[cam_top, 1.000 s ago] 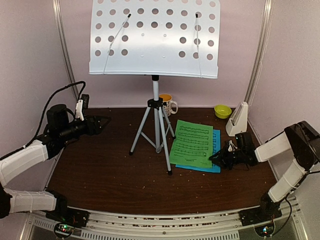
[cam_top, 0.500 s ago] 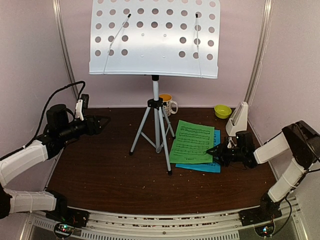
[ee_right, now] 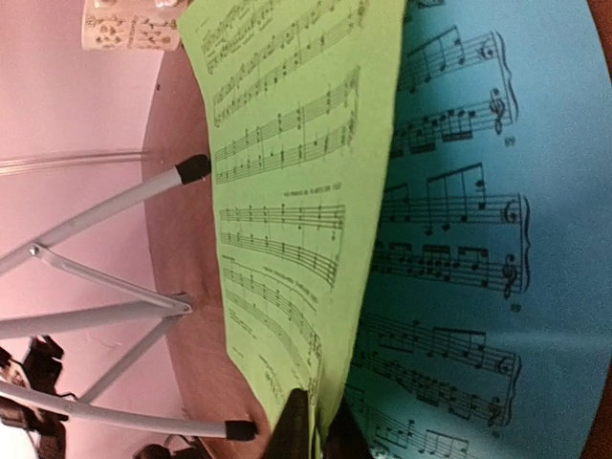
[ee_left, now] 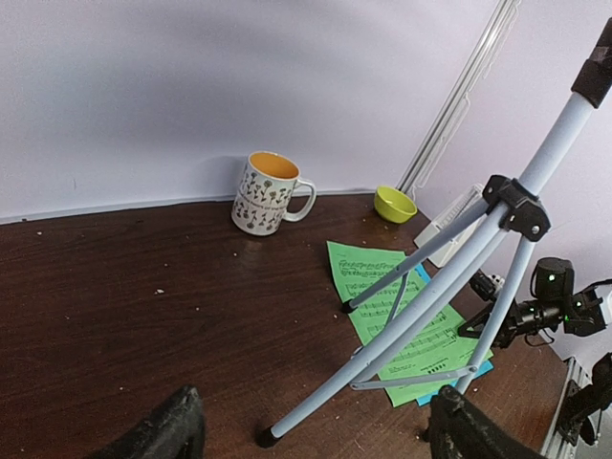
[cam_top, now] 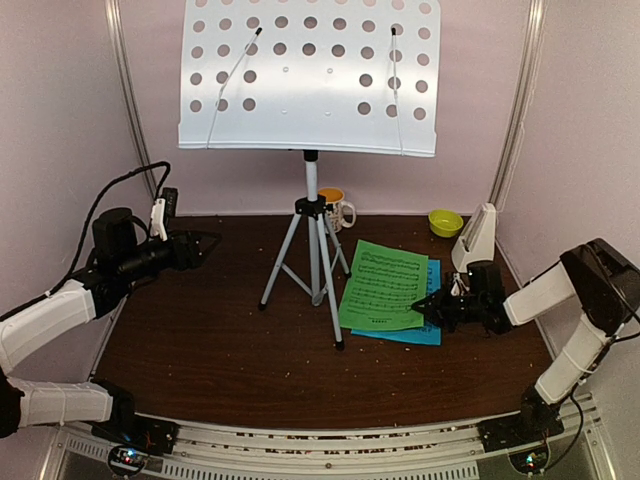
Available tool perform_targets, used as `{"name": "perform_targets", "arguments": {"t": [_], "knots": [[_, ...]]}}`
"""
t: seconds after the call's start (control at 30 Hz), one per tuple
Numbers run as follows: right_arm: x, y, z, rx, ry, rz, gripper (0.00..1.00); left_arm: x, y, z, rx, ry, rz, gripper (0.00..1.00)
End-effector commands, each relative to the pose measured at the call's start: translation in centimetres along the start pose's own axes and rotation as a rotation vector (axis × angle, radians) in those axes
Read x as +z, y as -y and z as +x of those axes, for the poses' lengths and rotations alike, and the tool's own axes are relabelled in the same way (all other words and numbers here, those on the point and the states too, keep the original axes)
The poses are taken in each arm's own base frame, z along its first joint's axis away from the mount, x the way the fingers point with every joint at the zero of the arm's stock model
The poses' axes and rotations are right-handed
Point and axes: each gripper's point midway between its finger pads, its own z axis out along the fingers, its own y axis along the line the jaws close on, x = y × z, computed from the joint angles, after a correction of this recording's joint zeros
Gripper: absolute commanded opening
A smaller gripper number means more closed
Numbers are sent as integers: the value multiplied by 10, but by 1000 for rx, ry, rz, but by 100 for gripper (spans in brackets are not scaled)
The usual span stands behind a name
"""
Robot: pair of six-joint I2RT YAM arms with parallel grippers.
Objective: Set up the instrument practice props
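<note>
The pale grey perforated music stand [cam_top: 310,75] rises on its silver tripod [cam_top: 312,250] mid-table. The green music sheet [cam_top: 382,285] lies on the blue music sheet [cam_top: 433,280] right of the tripod. My right gripper [cam_top: 425,308] is low at their near right side. In the right wrist view it [ee_right: 317,421] is shut on the green sheet's [ee_right: 287,172] edge, lifted off the blue sheet [ee_right: 459,239]. The white metronome [cam_top: 477,238] stands behind it. My left gripper [cam_top: 205,245] hovers open at far left, its fingers [ee_left: 172,426] wide apart and empty, facing the tripod [ee_left: 421,287].
A patterned mug [cam_top: 336,208] stands behind the tripod near the back wall, and a small green bowl [cam_top: 445,222] sits at the back right next to the metronome. Pink walls close in both sides. Crumbs dot the dark wooden tabletop [cam_top: 200,330].
My right gripper has slid a little left onto the sheets' near right edge and closed on the green sheet. The left arm has not moved.
</note>
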Motion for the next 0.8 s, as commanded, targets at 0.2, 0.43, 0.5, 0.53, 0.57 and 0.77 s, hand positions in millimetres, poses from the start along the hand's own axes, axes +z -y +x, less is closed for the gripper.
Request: {"name": "perform_targets", "arguments": {"t": [0.2, 0.43, 0.5, 0.53, 0.57, 0.77], "knots": [[-63, -70, -18, -173, 146, -8, 0, -29, 42, -42, 182, 108, 77, 83], [-104, -103, -1, -400, 32, 91, 0, -40, 88, -37, 365, 77, 177, 84], [-115, -101, 8, -424, -3, 134, 0, -37, 102, -28, 416, 35, 210, 84], [-120, -101, 13, -423, -9, 142, 0, -35, 107, -23, 439, 12, 219, 84], [-126, -104, 18, -412, -12, 126, 0, -33, 115, -18, 465, -9, 231, 84], [-159, -157, 49, -345, -10, -104, 0, -13, 161, 19, 625, -98, 271, 85]]}}
